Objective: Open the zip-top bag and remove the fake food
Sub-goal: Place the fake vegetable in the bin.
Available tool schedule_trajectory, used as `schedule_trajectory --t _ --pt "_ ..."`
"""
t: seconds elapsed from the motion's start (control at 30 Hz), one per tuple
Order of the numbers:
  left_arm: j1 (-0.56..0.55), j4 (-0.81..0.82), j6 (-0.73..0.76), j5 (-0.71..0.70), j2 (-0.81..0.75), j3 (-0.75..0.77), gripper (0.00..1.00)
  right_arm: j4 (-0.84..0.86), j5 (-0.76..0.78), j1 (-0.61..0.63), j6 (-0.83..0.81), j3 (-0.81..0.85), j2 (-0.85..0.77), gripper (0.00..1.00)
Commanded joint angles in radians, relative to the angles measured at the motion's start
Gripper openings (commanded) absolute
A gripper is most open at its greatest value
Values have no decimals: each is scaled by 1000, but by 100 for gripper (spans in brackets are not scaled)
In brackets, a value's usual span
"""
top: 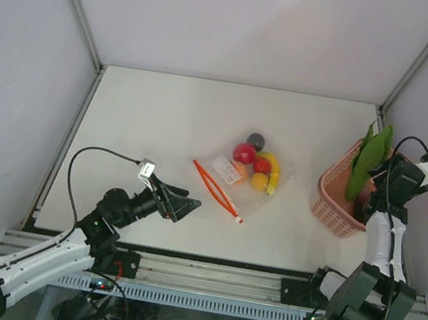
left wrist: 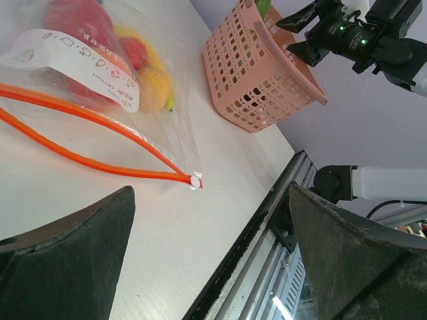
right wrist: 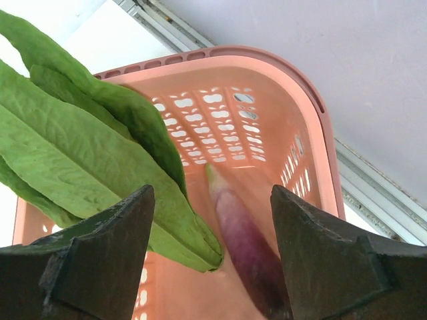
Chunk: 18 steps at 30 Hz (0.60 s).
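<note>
The zip-top bag [top: 236,187] is clear, glossy plastic; the basket [top: 330,212] is matt plastic.

**Bright, diffuse light; close foreground soft**

Top view: even white light, table [top: 163,119] pale, shadows short and faint.

Left wrist view: mild sheen on the zip-top bag [left wrist: 167,127]. Fingers [left wrist: 67,260] of the left gripper [left wrist: 212,190] dark and blurred. Pink basket [left wrist: 260,80] crisp.

Right wrist view: fingers [right wrist: 87,267] of the right gripper [right wrist: 212,190] in shade, soft-edged. Green leafy vegetable [right wrist: 67,153] brightly lit; purple piece [right wrist: 247,247] behind it smeared.
</note>
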Motion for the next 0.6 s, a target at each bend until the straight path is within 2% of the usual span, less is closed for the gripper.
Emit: schedule_trajectory --t 0.0,0.2,0.57 --pt "4 37 -14 7 -9 -12 100 11 24 2 27 38 5 70" --pt "4 38 -17 4 -9 -12 100 8 -10 3 28 38 -17 70" --pt "5 68 -57 -4 28 -16 100 -4 -188 10 -26 38 -112 70"
